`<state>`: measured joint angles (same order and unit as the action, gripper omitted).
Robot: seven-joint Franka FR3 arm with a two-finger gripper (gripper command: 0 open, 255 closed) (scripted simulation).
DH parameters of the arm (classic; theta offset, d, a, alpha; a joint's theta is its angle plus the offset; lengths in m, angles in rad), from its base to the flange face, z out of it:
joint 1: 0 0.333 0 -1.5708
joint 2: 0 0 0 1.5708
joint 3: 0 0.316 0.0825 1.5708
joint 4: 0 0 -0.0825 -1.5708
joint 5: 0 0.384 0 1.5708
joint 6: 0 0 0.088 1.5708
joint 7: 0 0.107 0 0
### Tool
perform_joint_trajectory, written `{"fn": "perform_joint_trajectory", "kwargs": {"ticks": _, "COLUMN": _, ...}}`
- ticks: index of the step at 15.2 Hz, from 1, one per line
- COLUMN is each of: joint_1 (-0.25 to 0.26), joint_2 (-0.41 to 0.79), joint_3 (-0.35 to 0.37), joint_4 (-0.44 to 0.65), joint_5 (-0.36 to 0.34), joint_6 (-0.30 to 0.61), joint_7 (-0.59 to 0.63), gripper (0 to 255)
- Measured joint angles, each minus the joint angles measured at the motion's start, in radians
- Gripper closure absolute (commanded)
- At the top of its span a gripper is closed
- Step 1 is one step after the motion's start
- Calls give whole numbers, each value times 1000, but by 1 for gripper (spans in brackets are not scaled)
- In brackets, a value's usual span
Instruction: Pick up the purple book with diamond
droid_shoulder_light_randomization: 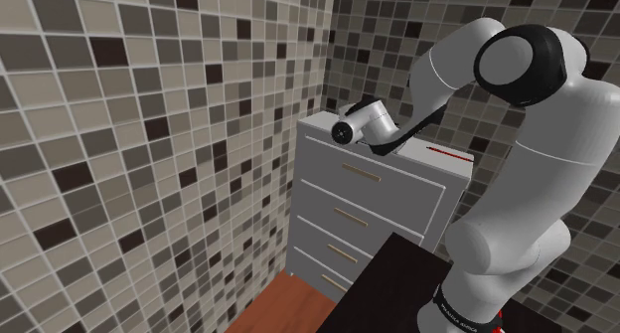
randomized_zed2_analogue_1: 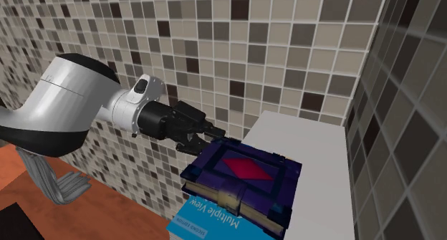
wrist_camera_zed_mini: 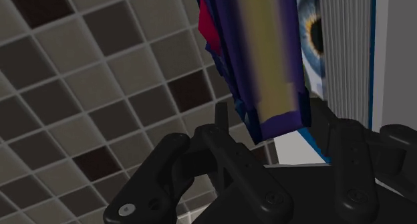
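Lying on blue book (randomized_zed2_analogue_1: 204, 218) (white dresser (randomized_zed2_analogue_1: 322, 152) beneath), purple book (randomized_zed2_analogue_1: 243, 175), pincer (randomized_zed2_analogue_1: 204, 140) at edge

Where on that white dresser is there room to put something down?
The dresser top is bare between the purple book and the tiled walls, behind it and on the second exterior view's right. Crowded: the near end, where it lies on a blue book, the gripper at its edge.
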<state>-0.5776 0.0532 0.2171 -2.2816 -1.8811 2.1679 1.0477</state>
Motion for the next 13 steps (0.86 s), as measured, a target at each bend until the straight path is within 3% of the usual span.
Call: {"fn": "perform_joint_trajectory", "kwargs": {"ticks": 13, "joint_1": -7, "joint_2": -105, "joint_3": -7, "joint_4": 32, "joint_5": 98, "joint_6": 59, "joint_7": -152, "gripper": 255}}
